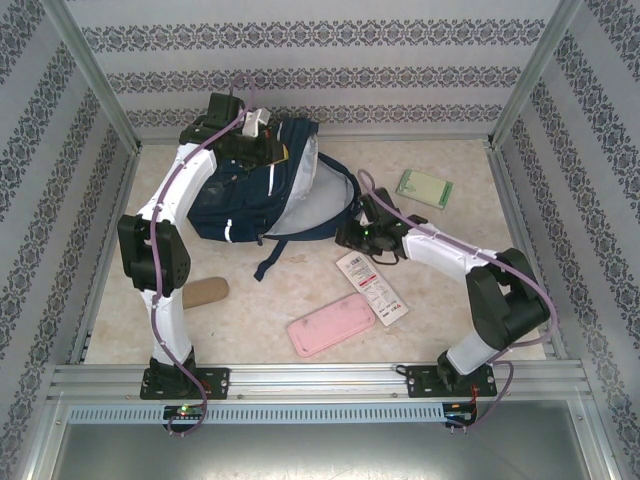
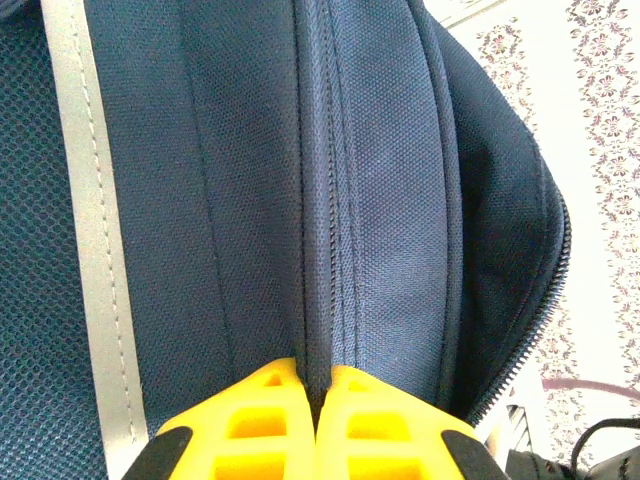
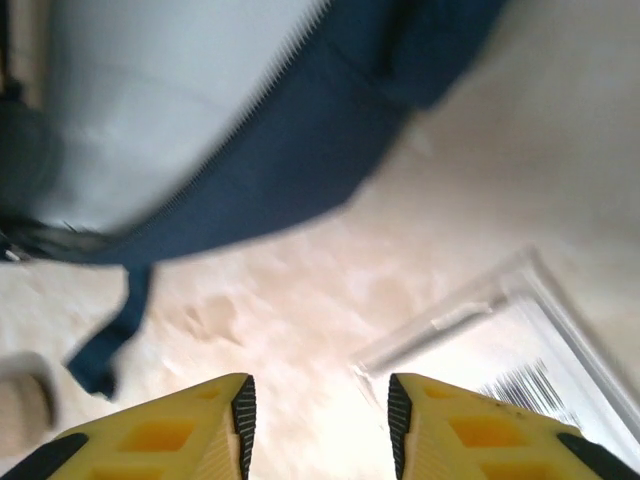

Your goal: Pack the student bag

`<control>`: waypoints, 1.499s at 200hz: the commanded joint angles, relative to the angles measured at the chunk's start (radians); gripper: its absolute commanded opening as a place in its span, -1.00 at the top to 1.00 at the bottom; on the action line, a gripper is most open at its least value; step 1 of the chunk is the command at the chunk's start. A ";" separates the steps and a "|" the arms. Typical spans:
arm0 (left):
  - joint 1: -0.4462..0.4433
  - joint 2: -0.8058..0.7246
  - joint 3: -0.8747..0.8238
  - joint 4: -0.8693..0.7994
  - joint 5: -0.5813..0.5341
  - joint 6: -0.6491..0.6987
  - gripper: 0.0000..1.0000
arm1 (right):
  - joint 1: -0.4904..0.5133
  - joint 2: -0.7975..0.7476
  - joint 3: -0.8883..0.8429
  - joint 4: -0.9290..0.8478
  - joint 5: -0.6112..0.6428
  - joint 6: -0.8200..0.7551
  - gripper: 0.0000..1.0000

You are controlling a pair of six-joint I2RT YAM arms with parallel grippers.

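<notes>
- Your left end effector [image 1: 258, 142] is on the upper end of the bag [image 1: 250, 200], at the far left of the desk [image 1: 460, 260].
- In the left wrist view that end effector [image 2: 315, 385] is clamped tight. Its yellow fingers [image 2: 260, 425] meet with a raised ridge of the bag's [image 2: 400, 200] navy fabric pinched between them.
- A pale grey stripe [image 2: 95, 250] runs down the fabric left of that ridge, and a zip [image 2: 535, 335] curves along the right edge.
- The bag lies on the far half of the desk, left of centre. Its main compartment is unzipped, and the light lining [image 1: 318, 200] faces right.
- A dark strap [image 1: 268, 262] trails from the bag toward you.
- Your right end effector [image 1: 357, 236] is low over the desk, just right of the bag's open mouth.
- In the blurred right wrist view that end effector [image 3: 320, 400] is partly open. You see only bare desk [image 3: 300, 300] in the gap, and it holds nothing.
- The bag's navy rim [image 3: 300, 130] lies ahead of it, and a white packet [image 3: 520, 340] lies just beside its right finger.
- From above, the packet [image 1: 371, 287] lies near the desk's centre, with a pink case [image 1: 330, 331] just nearer you.
- A green pad [image 1: 424, 187] lies far right, well apart from the bag.
- A tan oval thing [image 1: 205, 292] lies beside your left arm.
</notes>
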 commanded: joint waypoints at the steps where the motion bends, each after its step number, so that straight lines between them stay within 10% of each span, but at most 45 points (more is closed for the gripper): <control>1: -0.003 -0.060 -0.011 0.053 0.021 0.032 1.00 | 0.036 -0.028 -0.059 -0.058 0.053 -0.039 0.18; 213: -0.057 -0.046 -0.039 0.019 -0.050 0.040 1.00 | -0.237 0.180 0.185 -0.226 0.109 -0.238 0.18; 259: -0.067 -0.057 -0.054 0.020 -0.046 0.048 1.00 | -0.172 0.019 0.068 -0.337 0.264 -0.182 -0.41; 300: -0.074 -0.060 -0.058 0.025 -0.040 0.050 1.00 | -0.109 -0.095 -0.036 -0.366 0.376 -0.162 -0.45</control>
